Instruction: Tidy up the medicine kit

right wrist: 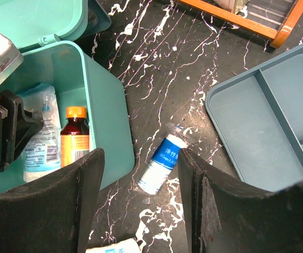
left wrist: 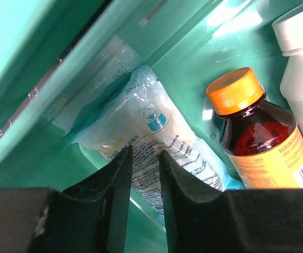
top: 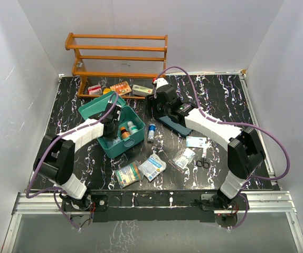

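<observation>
The medicine kit (top: 135, 138) is a teal box with its lid swung open behind it, left of centre. It holds a brown bottle with an orange cap (left wrist: 257, 132), a white bottle (left wrist: 302, 79) and a white printed packet (left wrist: 151, 126). My left gripper (left wrist: 145, 152) is down inside the kit with its jaws closed on the packet; it also shows in the top view (top: 113, 122). My right gripper (right wrist: 141, 153) is about half open and empty above a white roll with a blue label (right wrist: 162, 164), which lies on the table just right of the kit wall (right wrist: 106, 132).
A flat darker teal divided tray (right wrist: 278, 121) lies right of the roll, partly under the right arm. An orange wooden rack (top: 117, 55) stands at the back with small boxes (top: 121, 88) beneath it. Packets (top: 128, 174) (top: 152, 167) (top: 183, 157) and scissors (top: 203, 161) lie near the front.
</observation>
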`<action>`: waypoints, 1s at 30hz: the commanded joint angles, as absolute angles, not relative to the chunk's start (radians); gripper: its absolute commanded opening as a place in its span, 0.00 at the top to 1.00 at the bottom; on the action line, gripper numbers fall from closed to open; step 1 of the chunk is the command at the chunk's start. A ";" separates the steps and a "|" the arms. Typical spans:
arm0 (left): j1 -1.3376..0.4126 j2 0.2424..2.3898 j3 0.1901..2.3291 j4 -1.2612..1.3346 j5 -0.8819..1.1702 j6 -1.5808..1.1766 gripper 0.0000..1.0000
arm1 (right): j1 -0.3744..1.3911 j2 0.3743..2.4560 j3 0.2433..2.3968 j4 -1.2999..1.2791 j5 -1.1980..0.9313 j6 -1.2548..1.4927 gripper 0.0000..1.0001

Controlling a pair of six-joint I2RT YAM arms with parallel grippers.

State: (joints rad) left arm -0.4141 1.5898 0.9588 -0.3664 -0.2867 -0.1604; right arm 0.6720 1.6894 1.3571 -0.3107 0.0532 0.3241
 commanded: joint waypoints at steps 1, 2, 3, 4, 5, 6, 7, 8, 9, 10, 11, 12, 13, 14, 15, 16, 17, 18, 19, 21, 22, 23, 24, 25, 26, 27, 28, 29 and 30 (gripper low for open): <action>-0.417 1.591 0.951 -0.386 -0.250 -0.169 0.74 | 0.667 1.665 1.366 -0.260 0.067 0.336 0.44; -0.417 1.597 0.954 -0.386 -0.231 -0.172 0.74 | 0.666 1.663 1.366 -0.261 0.070 0.341 0.44; -0.417 1.603 0.956 -0.386 -0.217 -0.176 0.74 | 0.667 1.660 1.366 -0.262 0.072 0.343 0.44; -0.417 1.608 0.959 -0.385 -0.205 -0.180 0.74 | 0.667 1.657 1.366 -0.262 0.075 0.346 0.44; -0.417 1.609 0.963 -0.385 -0.192 -0.187 0.74 | 0.667 1.653 1.365 -0.264 0.079 0.350 0.44; -0.417 1.608 0.966 -0.386 -0.189 -0.191 0.74 | 0.667 1.646 1.363 -0.265 0.083 0.353 0.44; -0.417 1.605 0.973 -0.390 -0.185 -0.192 0.74 | 0.667 1.637 1.360 -0.267 0.088 0.358 0.44; -0.417 1.598 0.984 -0.396 -0.187 -0.191 0.73 | 0.667 1.630 1.356 -0.266 0.094 0.362 0.44; -0.417 1.590 0.996 -0.405 -0.196 -0.189 0.73 | 0.667 1.620 1.355 -0.269 0.100 0.365 0.44; -0.417 1.579 1.011 -0.414 -0.207 -0.185 0.72 | 0.667 1.612 1.353 -0.274 0.111 0.370 0.44; -0.417 1.564 1.027 -0.425 -0.224 -0.182 0.71 | 0.667 1.603 1.353 -0.279 0.119 0.374 0.44; -0.417 1.550 1.045 -0.435 -0.245 -0.179 0.69 | 0.667 1.594 1.356 -0.290 0.131 0.377 0.44; -0.417 1.536 1.065 -0.447 -0.258 -0.173 0.67 | 0.666 1.588 1.359 -0.300 0.143 0.384 0.44; -0.417 1.521 1.087 -0.458 -0.268 -0.167 0.64 | 0.666 1.580 1.362 -0.312 0.153 0.391 0.44; -0.417 1.507 1.111 -0.471 -0.278 -0.162 0.62 | 0.667 1.574 1.368 -0.328 0.163 0.395 0.43; -0.417 1.492 1.135 -0.482 -0.286 -0.156 0.60 | 0.667 1.569 1.374 -0.345 0.171 0.402 0.43; -0.417 1.475 1.161 -0.495 -0.294 -0.154 0.57 | 0.667 1.562 1.380 -0.364 0.181 0.412 0.43; -0.417 1.456 1.185 -0.506 -0.302 -0.153 0.55 | 0.666 1.559 1.386 -0.384 0.186 0.421 0.43; -0.416 1.428 1.205 -0.511 -0.306 -0.153 0.52 | 0.667 1.554 1.391 -0.404 0.188 0.430 0.43; -0.416 1.380 1.237 -0.510 -0.304 -0.154 0.46 | 0.667 1.542 1.394 -0.442 0.183 0.452 0.43; -0.416 1.357 1.251 -0.506 -0.297 -0.154 0.44 | 0.667 1.534 1.389 -0.456 0.171 0.461 0.43; -0.416 1.326 1.261 -0.503 -0.288 -0.155 0.41 | 0.667 1.524 1.381 -0.466 0.152 0.465 0.43; -0.416 1.301 1.268 -0.501 -0.276 -0.154 0.38 | 0.667 1.510 1.367 -0.470 0.128 0.469 0.43; -0.416 1.278 1.271 -0.499 -0.266 -0.153 0.35 | 0.666 1.494 1.346 -0.469 0.099 0.472 0.43; -0.416 1.253 1.272 -0.498 -0.249 -0.154 0.31 | 0.668 1.476 1.322 -0.466 0.076 0.476 0.43; -0.416 1.231 1.269 -0.496 -0.236 -0.155 0.28 | 0.668 1.455 1.295 -0.461 0.061 0.483 0.43; -0.414 1.206 1.265 -0.496 -0.227 -0.155 0.25 | 0.670 1.436 1.266 -0.458 0.047 0.492 0.43; -0.414 1.179 1.260 -0.498 -0.218 -0.162 0.22 | 0.674 1.415 1.237 -0.455 0.034 0.500 0.43; -0.414 1.154 1.250 -0.498 -0.198 -0.167 0.18 | 0.681 1.393 1.200 -0.453 0.027 0.510 0.42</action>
